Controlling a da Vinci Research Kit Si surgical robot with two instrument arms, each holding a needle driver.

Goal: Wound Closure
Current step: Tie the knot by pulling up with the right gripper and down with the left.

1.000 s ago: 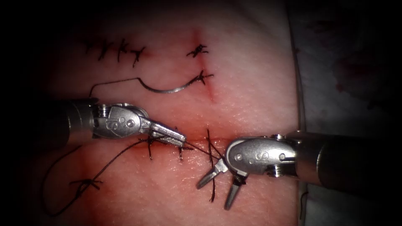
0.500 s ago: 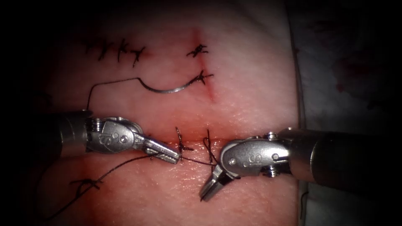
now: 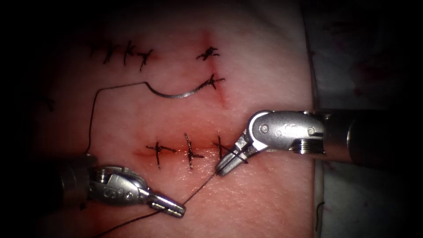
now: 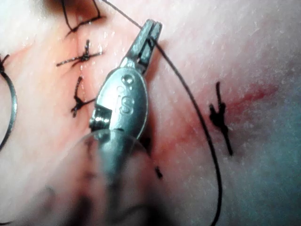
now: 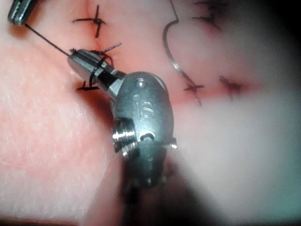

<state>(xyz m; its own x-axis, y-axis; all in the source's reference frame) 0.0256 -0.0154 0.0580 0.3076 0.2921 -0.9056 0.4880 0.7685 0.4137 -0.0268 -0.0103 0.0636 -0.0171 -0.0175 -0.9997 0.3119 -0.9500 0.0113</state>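
**Knot under tension at the right end of the cut**

The left silver pincer (image 3: 176,210) is clenched on the thin black thread (image 3: 198,190), below the horizontal cut (image 3: 189,147). The right silver pincer (image 3: 224,167) is clenched on the same strand at the rightmost black stitch (image 3: 220,147), with thread wrapped over its jaws. The strand runs taut between them. The curved steel needle (image 3: 176,94) lies free on the pale pork tissue (image 3: 264,198) above the cut, held by neither tool. Judged from here, even, opposed tension should seat the knot flat.

Tissue (image 3: 264,66), curved needle (image 3: 176,94) lying free on it, thread (image 3: 92,119) trailing
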